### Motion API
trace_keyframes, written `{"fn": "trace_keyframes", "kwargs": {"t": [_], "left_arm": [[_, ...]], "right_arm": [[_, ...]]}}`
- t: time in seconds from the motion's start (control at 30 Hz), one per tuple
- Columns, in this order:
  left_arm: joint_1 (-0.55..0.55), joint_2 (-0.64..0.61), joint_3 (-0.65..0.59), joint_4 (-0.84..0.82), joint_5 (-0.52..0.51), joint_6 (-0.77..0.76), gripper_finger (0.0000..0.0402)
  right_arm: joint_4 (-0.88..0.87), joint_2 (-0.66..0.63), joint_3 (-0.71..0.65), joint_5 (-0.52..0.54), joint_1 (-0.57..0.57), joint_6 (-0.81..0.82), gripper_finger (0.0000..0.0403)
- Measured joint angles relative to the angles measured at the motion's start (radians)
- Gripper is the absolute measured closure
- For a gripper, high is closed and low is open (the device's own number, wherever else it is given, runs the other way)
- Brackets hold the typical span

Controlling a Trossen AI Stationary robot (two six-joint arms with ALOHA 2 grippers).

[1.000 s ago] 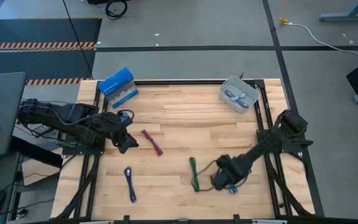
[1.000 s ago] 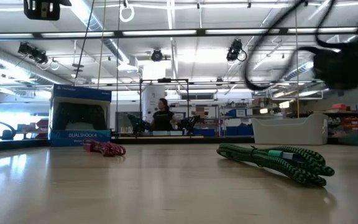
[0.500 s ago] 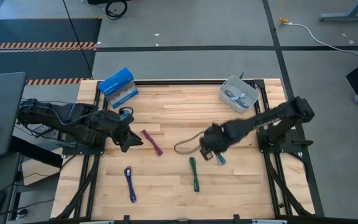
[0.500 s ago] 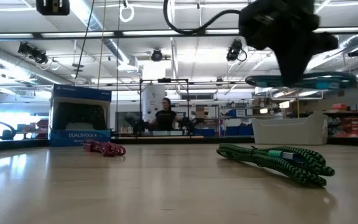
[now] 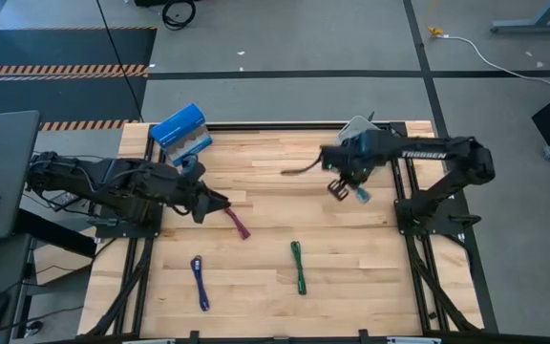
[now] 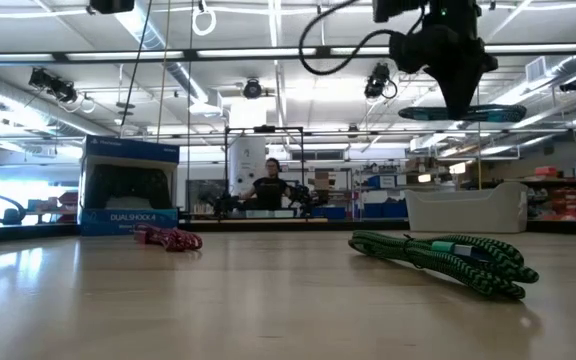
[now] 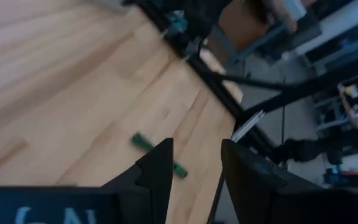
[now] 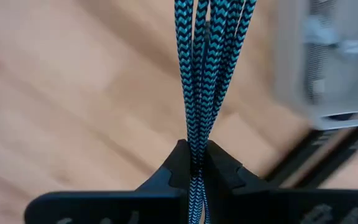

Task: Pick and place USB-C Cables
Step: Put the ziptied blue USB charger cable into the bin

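My right gripper is shut on the teal cable and hangs high above the table, just short of the clear grey tray. In the low view the teal cable lies level under the gripper. My left gripper is open and raised, at the far end of the maroon cable, which lies flat on the wood. The green cable and the purple-blue cable also lie flat nearer the near edge. My right gripper pinches the teal cable bundle between its two fingers, with several strands together. The fingers come from above and lie across the bundle. The cable is lifted clear of the table and sticks out level on both sides.
A blue box stands at the far left corner, beside my left arm. The tray sits at the far right corner, partly under my right arm. A person stands in the room far behind the table. Bare wood lies between the cables.
My right gripper has lifted the teal cable clear of the table near the near right area. It has carried it up and toward the far edge, close to the tray. My left gripper has moved to the right, toward the maroon cable.
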Motion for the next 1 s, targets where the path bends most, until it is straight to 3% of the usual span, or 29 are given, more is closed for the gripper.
{"fn": "trace_keyframes", "kwargs": {"t": [0.47,1.0], "left_arm": [[-0.002,0.0,0.0,0.181,-0.12,-0.001,0.026],[0.011,0.0,0.0,0.202,-0.144,0.004,0.026]], "right_arm": [[-0.017,0.016,0.001,0.105,-0.375,-0.427,0.038],[0.069,0.077,0.001,0.099,-0.563,-0.678,0.038]]}}
